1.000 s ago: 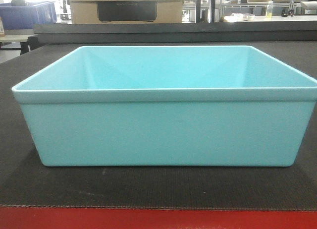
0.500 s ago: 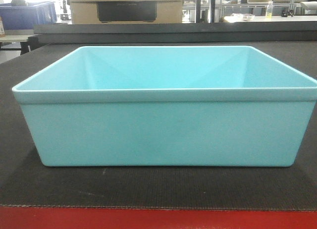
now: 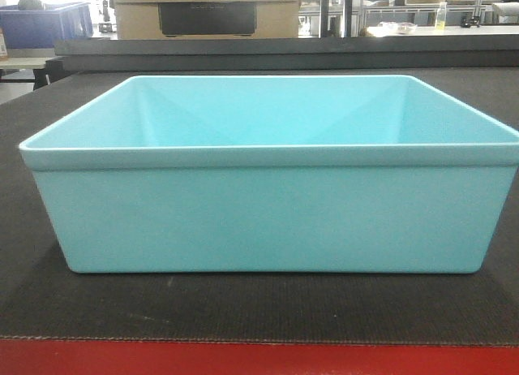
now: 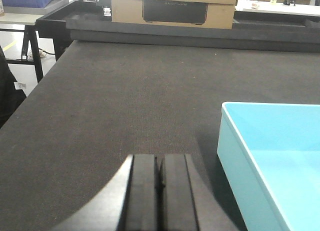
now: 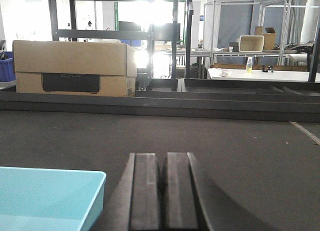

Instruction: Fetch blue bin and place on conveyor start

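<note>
The left gripper (image 4: 159, 178) sits low over the conveyor start (image 4: 125, 106), its two fingers pressed flat together with nothing between them. From it the blue bin (image 4: 272, 156) lies to the right and slightly ahead: the tub's left wall and far-left corner stand ahead and to the right of the fingers, apart from them, with a strip of bare dark belt between.

In the front view the blue bin (image 3: 268, 217) rests flat and upright on the conveyor start (image 3: 243, 306), its long axis running parallel to the belt's red front edge (image 3: 259, 359), set back a little from that edge. It is empty.

The right gripper (image 5: 161, 183) mirrors the left: fingers clamped together, holding nothing, with the blue bin (image 5: 50, 196) to its left, the tub's right-hand corner just beside it and not touching.

So the two arms flank the tub at its short ends, about equally near. Judged from this, the bin is already placed and any coming move is a retreat outward, away from the walls.

A cardboard box (image 5: 75, 66) stands beyond the belt's far edge.
</note>
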Robot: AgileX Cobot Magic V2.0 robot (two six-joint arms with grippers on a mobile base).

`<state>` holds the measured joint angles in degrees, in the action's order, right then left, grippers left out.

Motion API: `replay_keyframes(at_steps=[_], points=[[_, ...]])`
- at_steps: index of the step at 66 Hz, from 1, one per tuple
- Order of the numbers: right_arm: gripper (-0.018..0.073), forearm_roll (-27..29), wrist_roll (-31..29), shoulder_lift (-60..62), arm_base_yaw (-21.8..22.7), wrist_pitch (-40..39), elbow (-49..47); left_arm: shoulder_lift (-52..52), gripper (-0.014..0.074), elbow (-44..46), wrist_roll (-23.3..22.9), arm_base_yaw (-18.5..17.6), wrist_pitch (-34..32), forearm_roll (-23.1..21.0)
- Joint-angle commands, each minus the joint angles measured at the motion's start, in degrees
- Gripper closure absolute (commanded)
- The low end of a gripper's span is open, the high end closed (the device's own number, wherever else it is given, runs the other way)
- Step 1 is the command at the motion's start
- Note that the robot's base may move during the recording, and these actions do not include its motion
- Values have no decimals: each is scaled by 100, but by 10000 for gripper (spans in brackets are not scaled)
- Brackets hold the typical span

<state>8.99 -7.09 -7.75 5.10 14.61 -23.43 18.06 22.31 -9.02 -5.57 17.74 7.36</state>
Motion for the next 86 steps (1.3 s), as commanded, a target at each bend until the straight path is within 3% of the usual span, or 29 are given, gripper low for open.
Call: replay_keyframes(at_steps=[1,19,28,39,52,56,86], points=[[721,-66,-58,28,40,-166,14,-38,707,-7,-3,18,-84,-32],[721,-66,-58,28,40,-166,14,-62,707,-20,-3,31,-82,-32],[721,-66,-58,28,40,-166,14,-475,707,-287,81,399,-129,-185],[721,-66,-58,28,40,-166,14,-1373,707,-1191,902,875,-905,-652],[721,-66,-58,42,40,-166,14,-1806,707,-2231,902,886,-2010,-653],[721,-66,-58,42,40,-186,14,-1806,707,-2231,902,877,-1514,-653],[721,-66,-58,42,40,-186,14,-1806,707,-2231,902,877,-1577,-653]])
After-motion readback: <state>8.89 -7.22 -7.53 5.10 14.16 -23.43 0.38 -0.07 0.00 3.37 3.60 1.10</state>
